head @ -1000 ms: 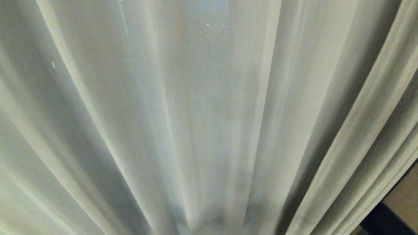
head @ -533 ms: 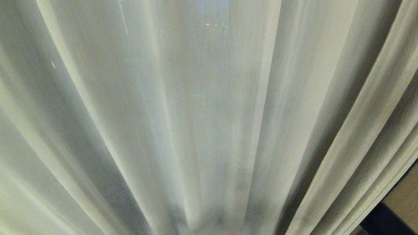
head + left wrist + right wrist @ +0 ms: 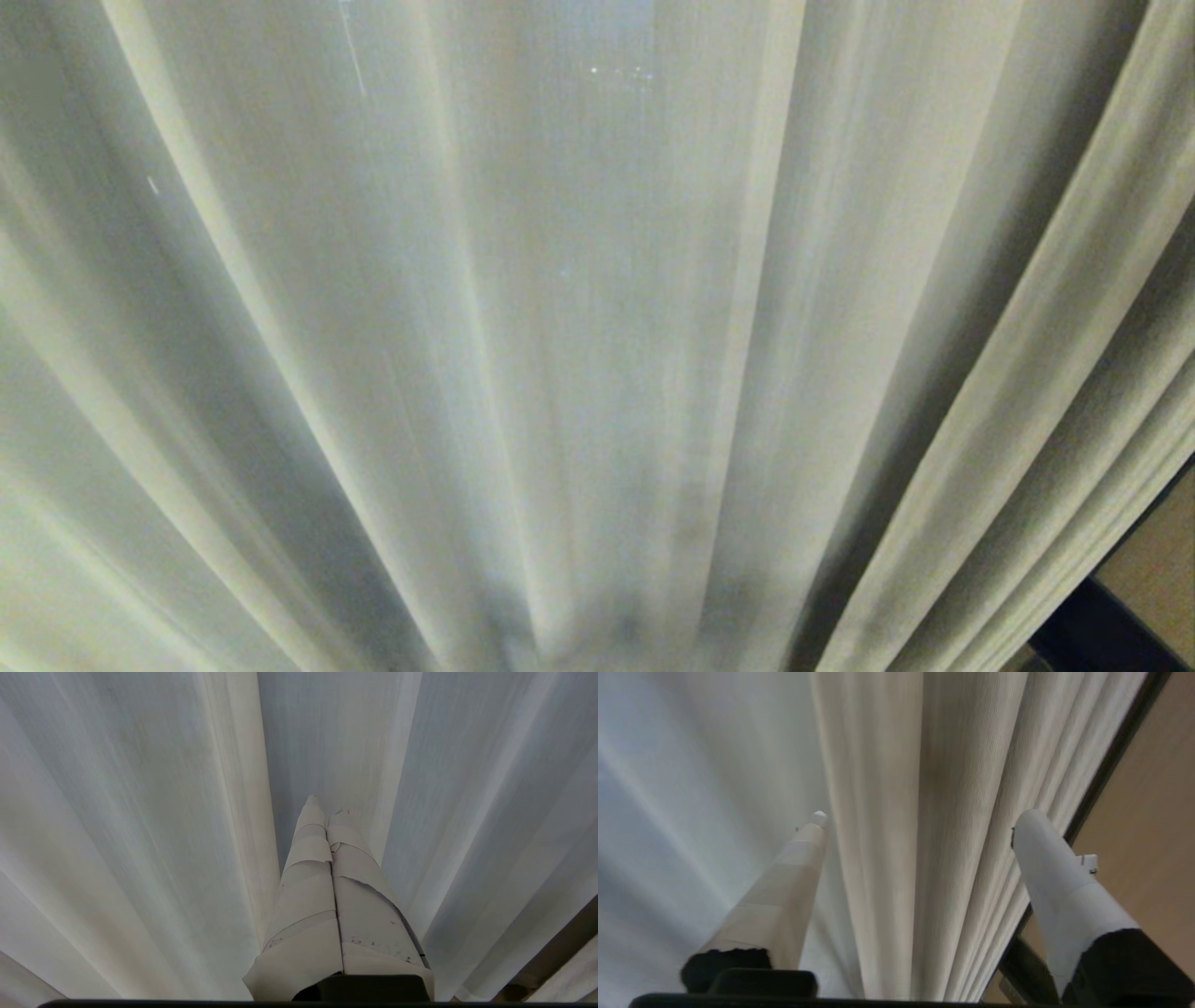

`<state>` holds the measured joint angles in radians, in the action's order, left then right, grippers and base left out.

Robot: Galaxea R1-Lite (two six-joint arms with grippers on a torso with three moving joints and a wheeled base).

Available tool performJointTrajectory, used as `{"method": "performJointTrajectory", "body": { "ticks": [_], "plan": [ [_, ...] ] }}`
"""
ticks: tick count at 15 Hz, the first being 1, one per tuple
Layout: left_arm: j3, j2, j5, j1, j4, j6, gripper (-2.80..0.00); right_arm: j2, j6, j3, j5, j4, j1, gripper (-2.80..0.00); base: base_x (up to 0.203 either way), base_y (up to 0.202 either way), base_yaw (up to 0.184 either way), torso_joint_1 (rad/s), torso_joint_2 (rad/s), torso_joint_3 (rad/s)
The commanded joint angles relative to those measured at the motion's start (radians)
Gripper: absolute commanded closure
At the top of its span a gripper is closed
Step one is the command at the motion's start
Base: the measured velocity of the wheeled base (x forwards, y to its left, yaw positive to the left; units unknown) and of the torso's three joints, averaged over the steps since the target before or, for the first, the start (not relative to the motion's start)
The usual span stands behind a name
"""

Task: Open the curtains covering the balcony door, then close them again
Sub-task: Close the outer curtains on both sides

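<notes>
spreading my right gripper point(image 3: 920, 814) wide, i frame the bunched pleats at the edge of the curtains point(image 3: 896, 788), pinching nothing. my left gripper point(image 3: 327, 805) is pressed together, idle before the cloth. beyond, the curtains fill my head view, with the dark door frame point(image 3: 1111, 756) beside them. if i close early, i judge i'd catch one thin fold and it would slip. no writing shows.

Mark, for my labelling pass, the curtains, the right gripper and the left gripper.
curtains point(image 3: 597, 280): head view, flat middle stretch between pleats.
right gripper point(image 3: 920, 816): right wrist view, midway between its spread fingertips, pleats behind.
left gripper point(image 3: 327, 807): left wrist view, where the closed fingertips meet.
</notes>
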<state>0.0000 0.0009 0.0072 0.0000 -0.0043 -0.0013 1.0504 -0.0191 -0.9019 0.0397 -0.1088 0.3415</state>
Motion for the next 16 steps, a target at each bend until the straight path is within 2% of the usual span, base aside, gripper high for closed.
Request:
{"method": "performJointTrajectory", "body": {
  "ticks": [1, 10, 16],
  "plan": [
    [0.000, -0.001, 0.000, 0.000, 0.000, 0.000, 0.00, 0.096, -0.001, -0.039, 0.002, -0.026, 0.004, -2.80, 0.000, 0.000, 0.000, 0.000, 0.00, 0.000],
    [0.000, -0.001, 0.000, 0.000, 0.000, 0.000, 0.00, 0.419, -0.037, -0.280, 0.006, -0.217, 0.019, -2.80, 0.000, 0.000, 0.000, 0.000, 0.00, 0.000],
    [0.000, -0.001, 0.002, 0.000, 0.000, 0.000, 0.00, 0.549, -0.105, -0.403, 0.118, -0.308, 0.018, -2.80, 0.000, 0.000, 0.000, 0.000, 0.00, 0.000]
  ]
}}
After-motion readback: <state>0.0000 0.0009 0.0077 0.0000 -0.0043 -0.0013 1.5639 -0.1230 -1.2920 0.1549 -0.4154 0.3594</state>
